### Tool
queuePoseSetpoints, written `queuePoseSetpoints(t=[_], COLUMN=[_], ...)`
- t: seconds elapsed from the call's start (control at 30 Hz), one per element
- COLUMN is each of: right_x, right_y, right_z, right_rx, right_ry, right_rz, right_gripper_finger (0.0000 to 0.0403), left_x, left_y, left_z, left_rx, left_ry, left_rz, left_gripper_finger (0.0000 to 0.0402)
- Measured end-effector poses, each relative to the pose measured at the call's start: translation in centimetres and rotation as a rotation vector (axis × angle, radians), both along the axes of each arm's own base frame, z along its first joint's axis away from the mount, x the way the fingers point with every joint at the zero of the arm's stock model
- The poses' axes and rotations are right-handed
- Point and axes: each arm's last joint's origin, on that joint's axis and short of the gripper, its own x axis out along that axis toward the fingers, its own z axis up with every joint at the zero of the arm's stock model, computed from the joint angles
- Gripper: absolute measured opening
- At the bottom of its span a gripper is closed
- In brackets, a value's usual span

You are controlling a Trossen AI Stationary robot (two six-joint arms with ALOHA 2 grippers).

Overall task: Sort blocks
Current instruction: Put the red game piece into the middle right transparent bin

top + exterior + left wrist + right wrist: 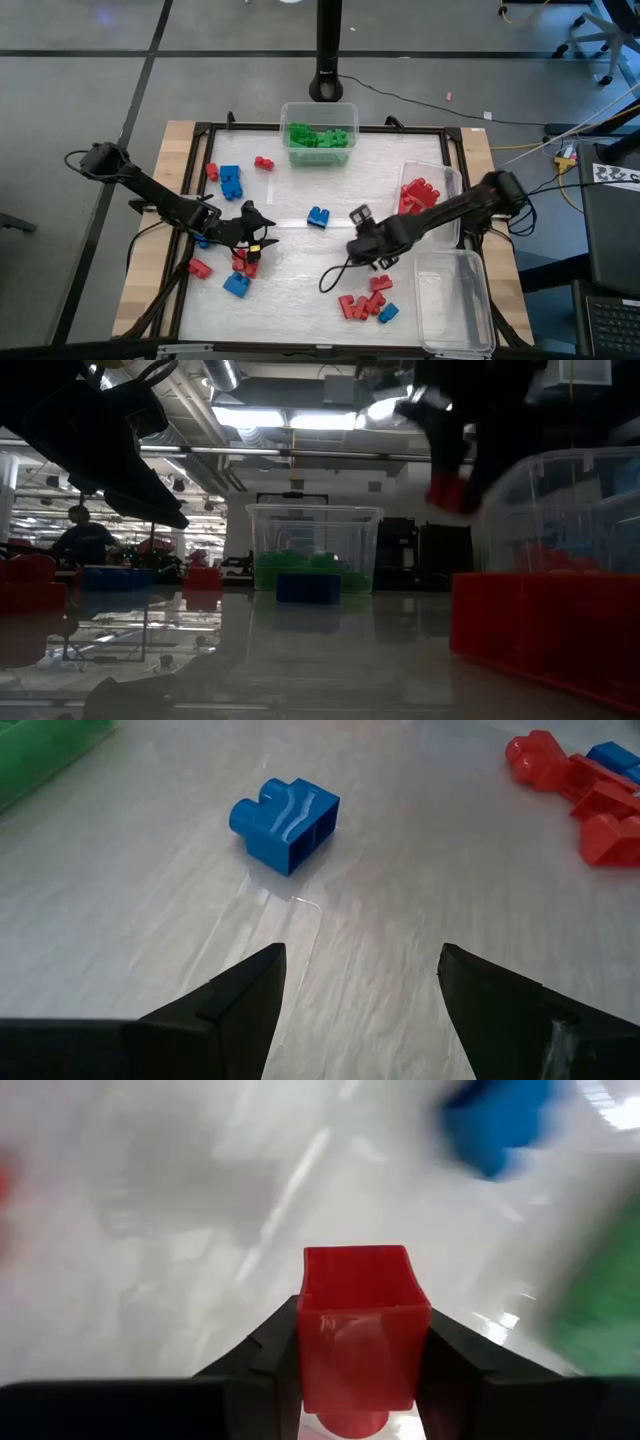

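Red and blue blocks lie scattered on the table. My right gripper (370,252) hangs above the table's middle, shut on a red block (355,1330), which the low view shows in the air (447,490). My left gripper (262,238) stands open at the left, holding nothing. A single blue block (285,823) lies on its side on the table ahead of the left fingers. More red blocks (365,302) lie near the front. Green blocks (318,135) fill the far tub, and red blocks (420,195) lie in the right tub. My right gripper pinches the red block between its two fingers by two opposite side walls (312,1335). The fingers come from above, slanting steeply down. The block is lifted clear of the table, with a stud (350,1425) turned back toward the wrist.
A clear tub (455,300) stands at the front right, beside the tub with red blocks (450,180). The tub of green blocks (345,110) stands at the far edge. Loose blue blocks (231,181) and red ones (245,262) lie around the left gripper.
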Motion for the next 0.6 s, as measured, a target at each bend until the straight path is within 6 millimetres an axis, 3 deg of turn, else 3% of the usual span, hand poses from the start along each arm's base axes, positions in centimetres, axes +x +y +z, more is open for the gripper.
queuePoseSetpoints(t=[0.17, 0.33, 0.6], right_x=[-2.7, -6.7, -12.4], right_y=[-1.4, -3.1, -5.4], right_z=[5.0, 9.1, 11.2], right_rx=[-0.067, -0.086, -0.154], right_ry=[-0.177, -0.32, -0.314], right_rz=[-0.081, -0.237, -0.527], right_gripper_finger=[0.0137, 0.0141, 0.014], left_x=[0.0, 0.0, 0.0], left_y=[0.0, 0.0, 0.0], left_z=[0.0, 0.0, 0.0], left_rx=[0.0, 0.002, 0.006], left_ry=[0.0, 0.0, 0.002], left_rz=[0.0, -0.001, -0.001], left_gripper_finger=[0.0251, 0.0251, 0.0251])
